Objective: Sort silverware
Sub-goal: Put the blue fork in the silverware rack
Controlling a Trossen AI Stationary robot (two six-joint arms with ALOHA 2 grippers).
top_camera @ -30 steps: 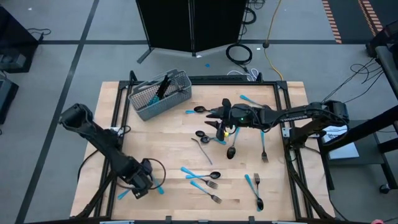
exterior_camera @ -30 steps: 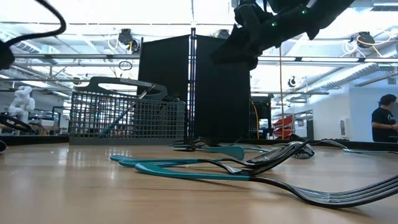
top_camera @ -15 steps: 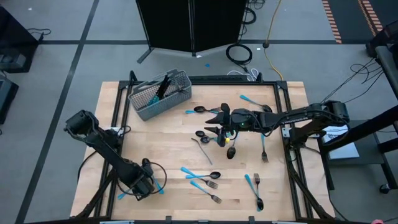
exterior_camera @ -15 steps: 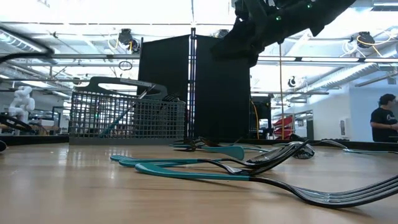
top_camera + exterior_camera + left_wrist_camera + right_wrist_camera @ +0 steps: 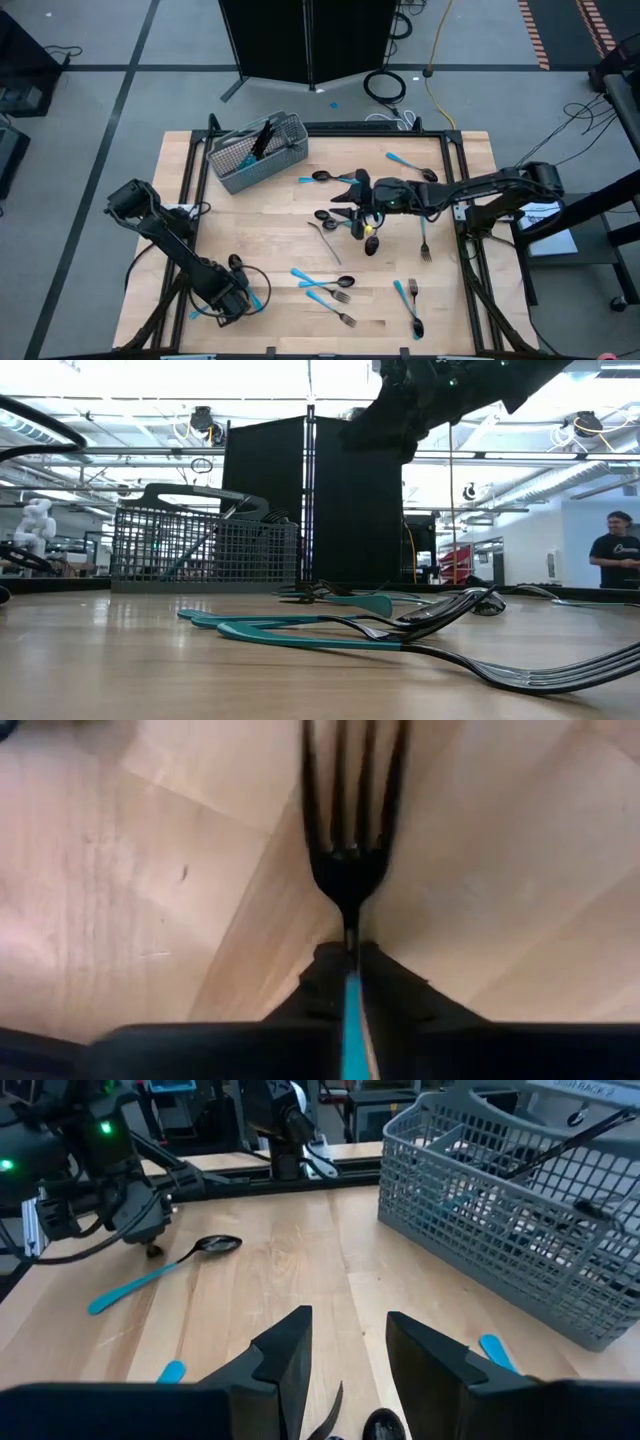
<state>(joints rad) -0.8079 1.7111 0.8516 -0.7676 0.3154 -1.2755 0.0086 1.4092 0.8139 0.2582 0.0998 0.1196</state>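
I work in a robotics lab: beyond my right claw (image 5: 385, 435) stand a tall black partition panel (image 5: 310, 500), bright ceiling strip lights (image 5: 200, 380), metal overhead trusses (image 5: 110, 455) and a grey concrete floor (image 5: 120, 60).

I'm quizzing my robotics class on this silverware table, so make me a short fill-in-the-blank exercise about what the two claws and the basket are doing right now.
1. The left claw is shut on a ____, as its wrist view shows.
2. The right claw is ____, holding nothing, above the middle of the table.
3. The grey mesh basket stands at the table's far ____ corner in the high view.
4. The loose spoon nearest the basket has a light-____ handle.

Missing words: fork; open; left; blue
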